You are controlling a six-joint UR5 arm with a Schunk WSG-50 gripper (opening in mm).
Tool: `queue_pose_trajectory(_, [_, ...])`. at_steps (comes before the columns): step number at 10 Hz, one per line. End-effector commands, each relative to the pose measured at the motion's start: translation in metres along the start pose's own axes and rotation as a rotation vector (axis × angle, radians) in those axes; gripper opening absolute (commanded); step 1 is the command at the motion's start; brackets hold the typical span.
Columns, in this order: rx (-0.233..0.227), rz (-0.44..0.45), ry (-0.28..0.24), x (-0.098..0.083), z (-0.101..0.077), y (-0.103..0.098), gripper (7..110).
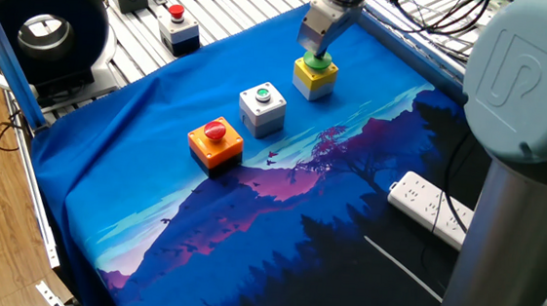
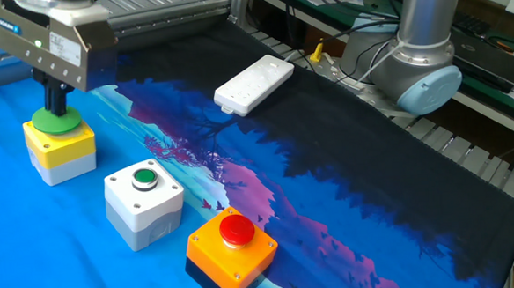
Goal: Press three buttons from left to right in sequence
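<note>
Gripper on the last button of the row; the sequence looks near its end

One fixed view: gripper (image 1: 317, 55) sits on the yellow box (image 1: 315, 77), far end of the row; grey box (image 1: 262, 109) mid, orange box (image 1: 216, 142) near-left; open cloth (image 1: 247, 239) nearer; the other fixed view: fingertips touch the green dome (image 2: 57, 121); whether clenched or parted, cannot tell; power strip (image 2: 254, 84) mid-picture, toward the back.

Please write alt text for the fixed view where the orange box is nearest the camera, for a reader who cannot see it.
The robot's hand presses down on the large green dome of the yellow button box on a blue patterned cloth. In a row toward the camera stand a light grey box with a small green button and an orange box with a red button. A white power strip lies farther back.
</note>
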State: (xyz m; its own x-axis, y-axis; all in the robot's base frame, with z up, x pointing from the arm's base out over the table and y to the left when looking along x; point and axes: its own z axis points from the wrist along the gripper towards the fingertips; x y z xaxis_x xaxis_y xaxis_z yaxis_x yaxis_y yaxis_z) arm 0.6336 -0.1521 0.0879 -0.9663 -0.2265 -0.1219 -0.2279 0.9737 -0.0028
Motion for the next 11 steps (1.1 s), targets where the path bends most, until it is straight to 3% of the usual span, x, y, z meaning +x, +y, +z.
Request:
queue_pose_trajectory(1, [-0.024, 0.012, -0.003, 0.0, -0.013, 0.007, 7])
queue_pose_trajectory(4, [-0.037, 0.049, -0.004, 0.003, -0.017, 0.021, 7])
queue_pose_trajectory(9, [0.004, 0.183, 0.048, 0.005, -0.025, 0.089, 7])
queue_pose_trajectory(11, [0.018, 0.197, 0.051, 0.005, -0.013, 0.109, 7])
